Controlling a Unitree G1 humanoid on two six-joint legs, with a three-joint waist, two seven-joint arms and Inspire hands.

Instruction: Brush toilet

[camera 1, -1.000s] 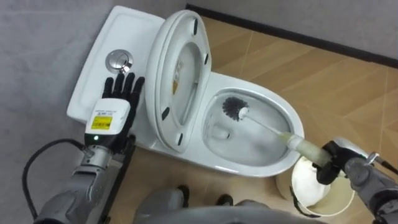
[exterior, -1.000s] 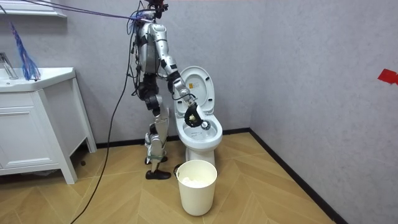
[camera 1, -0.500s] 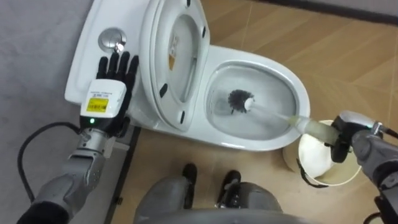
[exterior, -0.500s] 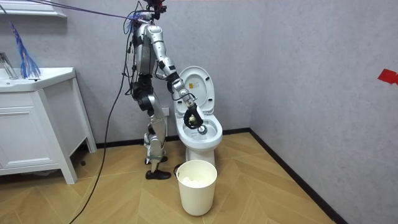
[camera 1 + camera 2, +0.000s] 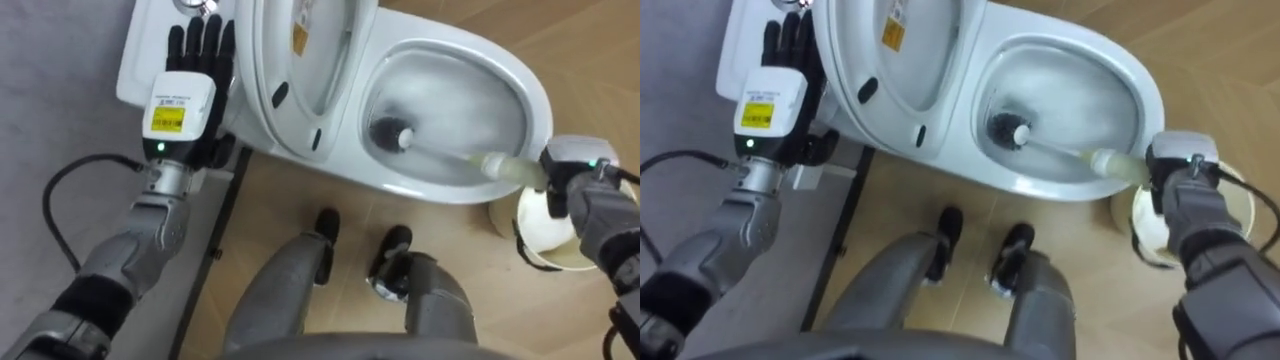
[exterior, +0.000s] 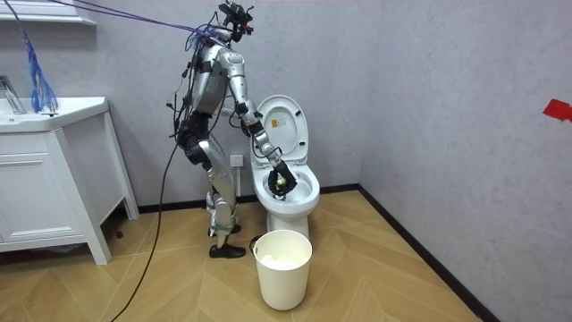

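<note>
Left eye view: gripping the pale-handled, dark-bristled toilet brush (image 5: pixel 488 162) at its outer end with the right hand (image 5: pixel 572 190), fingers curled round it. Lying with its long axis running leftward and slightly up from that hand, bristles low inside the white ceramic toilet bowl (image 5: pixel 538 105). Resting the left hand (image 5: pixel 190 85) flat, fingers straight, on the white cistern lid (image 5: pixel 135 80).

Room view: standing on the room view's left of the toilet, reaching down into it.

Right eye view: showing the same line, so probably calling for strokes along the handle.
</note>
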